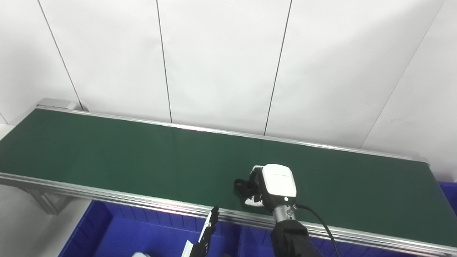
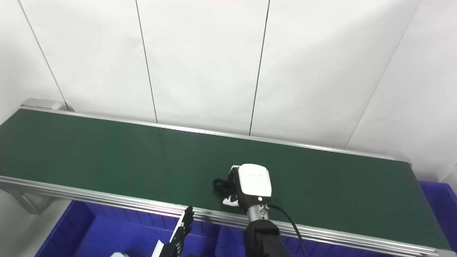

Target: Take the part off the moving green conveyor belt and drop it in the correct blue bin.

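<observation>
The green conveyor belt [image 1: 142, 157] runs across the view from left to right. My right hand [image 1: 273, 185] is over the belt near its front edge, its white back facing up. Its dark fingers [image 1: 243, 186] curl down to the belt on the left side. A small white piece [image 1: 252, 202] shows just under the hand, and I cannot tell whether it is the part or the thumb. My left hand [image 1: 209, 228] is low in front of the belt, above a blue bin [image 1: 117, 232], with its fingers straight and holding nothing. No other part shows on the belt.
The belt's metal front rail [image 1: 107, 196] separates the belt from the blue bins below. A divider [image 1: 238, 237] splits the bins under my right arm. Another blue bin [image 1: 448, 194] sits at the belt's right end. White wall panels stand behind.
</observation>
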You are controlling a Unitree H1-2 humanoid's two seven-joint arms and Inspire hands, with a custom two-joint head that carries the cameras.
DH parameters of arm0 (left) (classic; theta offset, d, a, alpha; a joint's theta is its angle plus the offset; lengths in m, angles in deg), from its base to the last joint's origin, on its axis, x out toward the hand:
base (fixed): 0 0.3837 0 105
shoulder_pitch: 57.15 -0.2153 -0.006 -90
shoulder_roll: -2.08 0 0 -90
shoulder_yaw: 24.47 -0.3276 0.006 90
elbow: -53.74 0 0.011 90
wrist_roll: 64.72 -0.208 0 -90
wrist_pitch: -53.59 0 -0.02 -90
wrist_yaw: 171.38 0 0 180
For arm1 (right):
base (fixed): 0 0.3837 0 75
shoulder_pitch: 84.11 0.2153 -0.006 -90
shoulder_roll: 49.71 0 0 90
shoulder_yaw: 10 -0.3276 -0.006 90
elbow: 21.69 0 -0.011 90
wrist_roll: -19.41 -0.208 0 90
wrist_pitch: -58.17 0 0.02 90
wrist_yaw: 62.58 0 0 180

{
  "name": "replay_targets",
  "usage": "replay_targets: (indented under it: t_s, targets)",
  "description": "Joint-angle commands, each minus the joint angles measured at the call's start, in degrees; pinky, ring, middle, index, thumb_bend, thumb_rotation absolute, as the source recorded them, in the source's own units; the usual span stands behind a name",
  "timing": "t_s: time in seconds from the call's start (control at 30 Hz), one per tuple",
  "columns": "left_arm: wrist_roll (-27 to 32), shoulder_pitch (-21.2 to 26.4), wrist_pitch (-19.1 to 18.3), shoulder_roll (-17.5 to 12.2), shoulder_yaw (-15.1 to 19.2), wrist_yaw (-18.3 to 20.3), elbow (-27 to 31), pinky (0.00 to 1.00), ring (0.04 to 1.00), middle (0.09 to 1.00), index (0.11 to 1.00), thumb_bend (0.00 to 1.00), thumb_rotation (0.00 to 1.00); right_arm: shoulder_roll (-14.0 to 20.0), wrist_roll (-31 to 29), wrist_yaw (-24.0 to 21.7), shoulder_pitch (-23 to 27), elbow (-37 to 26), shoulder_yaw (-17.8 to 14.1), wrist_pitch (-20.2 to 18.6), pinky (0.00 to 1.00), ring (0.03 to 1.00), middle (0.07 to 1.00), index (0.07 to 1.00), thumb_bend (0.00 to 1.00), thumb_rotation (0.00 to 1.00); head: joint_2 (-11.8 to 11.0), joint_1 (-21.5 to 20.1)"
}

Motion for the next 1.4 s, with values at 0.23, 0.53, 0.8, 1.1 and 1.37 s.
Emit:
replay_targets:
  t_s: [0.23, 0.53, 0.8, 1.1, 1.37]
  targets:
    - [0.74, 0.27, 2.15, 3.7, -1.24, 0.56, 0.95, 0.99, 0.998, 1.0, 1.0, 0.73, 0.9, 0.27, -3.22, 0.13, -0.71, -6.97, -2.52, 2.49, 0.12, 0.173, 0.277, 0.489, 0.51, 0.14, -0.26, -1.37]
    - [1.28, 0.99, 2.55, 2.62, -0.46, 0.77, 0.49, 0.99, 0.995, 1.0, 1.0, 0.72, 0.91, 5.4, -2.32, -5.88, -3.23, -25.09, -2.69, 1.76, 0.1, 0.157, 0.256, 0.488, 0.51, 0.14, -0.06, -4.27]
    - [1.74, 1.2, 2.13, 1.22, 0.79, 1.84, 1.17, 0.97, 0.995, 1.0, 1.0, 0.74, 0.94, 11.34, 0.52, -12.49, -8.64, -41.34, -3.36, 1.25, 0.11, 0.166, 0.264, 0.488, 0.51, 0.14, 1.13, -9.06]
    - [3.76, 1.4, -2.6, -1.69, 3.36, 5.56, 4.33, 0.98, 0.998, 1.0, 1.0, 0.82, 0.98, 15.68, 2.43, -18.95, -18.82, -52.5, -4.14, 1.56, 0.13, 0.194, 0.3, 0.487, 0.51, 0.14, 5.64, -17.19]
    - [4.06, 1.95, -5.97, -3.07, 4.71, 7.23, 8.04, 0.98, 0.977, 1.0, 1.0, 0.8, 1.0, 17.9, 4.02, -24.79, -28.47, -56.23, -3.05, 1.65, 0.2, 0.269, 0.381, 0.489, 0.51, 0.14, 8.75, -19.66]
